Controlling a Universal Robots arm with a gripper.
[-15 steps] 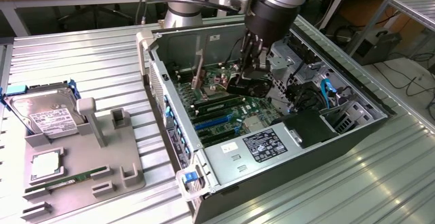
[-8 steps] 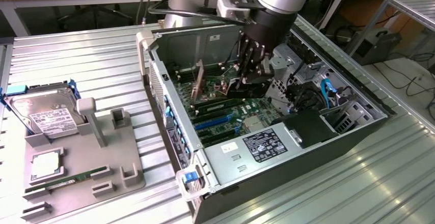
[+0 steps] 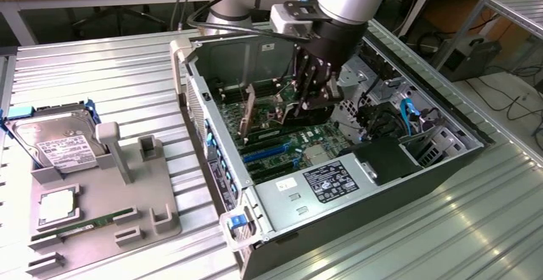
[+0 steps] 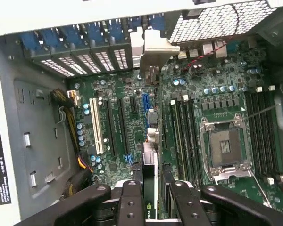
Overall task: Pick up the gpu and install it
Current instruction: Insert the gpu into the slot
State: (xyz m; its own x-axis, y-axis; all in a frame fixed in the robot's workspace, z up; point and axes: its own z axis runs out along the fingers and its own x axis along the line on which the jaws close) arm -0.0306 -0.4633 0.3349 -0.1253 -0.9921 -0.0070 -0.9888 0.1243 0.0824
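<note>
In the exterior view, the arm reached down into the open computer case [image 3: 216, 140], which lay on its side on the ribbed metal table [image 3: 102, 70] so that the motherboard [image 3: 297, 143] faced up and could be approached from above. The gripper [image 3: 307, 105] hung over the board's middle, its jaws about half closed and clamped on the gpu [image 3: 290, 118]. The card was carried on edge, probably so that its connector edge pointed down at the board. At nine o'clock from the case stood a grey fixture tray [image 3: 127, 216]. A hard drive [image 3: 55, 143] lay flat at the tray's eleven o'clock corner and a green memory stick [image 3: 85, 219] lay toward its six o'clock edge. Both parts were well apart from the gripper.

In the wrist view, the two black fingers [image 4: 132, 202] flanked the slim card and pressed its flat sides. The gpu [image 4: 151, 155] ran away from the gripper [image 4: 153, 188] as a thin line, with a green logo showing between the jaws. Its silver bracket [image 4: 153, 47] ended at the case's rear slot openings [image 4: 85, 61], where such a bracket would sit. The card lay along the blue expansion slot [image 4: 145, 101], between the white slot [image 4: 95, 127] and the memory slots [image 4: 184, 132]. I could not tell whether its edge touched the slot or hung just above it. The bare CPU socket [image 4: 224, 146] lay beyond the memory slots.
</note>
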